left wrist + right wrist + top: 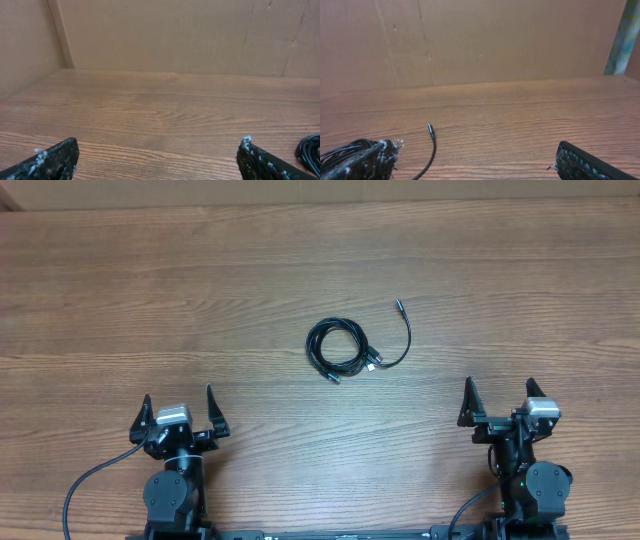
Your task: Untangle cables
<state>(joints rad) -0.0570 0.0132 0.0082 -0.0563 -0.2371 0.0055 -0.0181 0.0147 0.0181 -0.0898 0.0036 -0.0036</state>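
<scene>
The cables [340, 346] lie mid-table as a small black coil, with one loose end curving out to a plug [397, 307] at the upper right and a silvery plug [369, 366] at the coil's lower right. My left gripper [178, 412] rests open near the front left, well short of the coil. Open too is my right gripper [500, 400], at the front right. In the left wrist view only the coil's edge [309, 150] shows at far right. The right wrist view has the loose end [431, 134] ahead and the coil [342, 150] behind the left finger.
A brown cardboard wall [480, 40] stands along the far edge of the wooden table [150, 290] and on the left side. Thick black arm cables [85, 480] run beside both arm bases at the front edge.
</scene>
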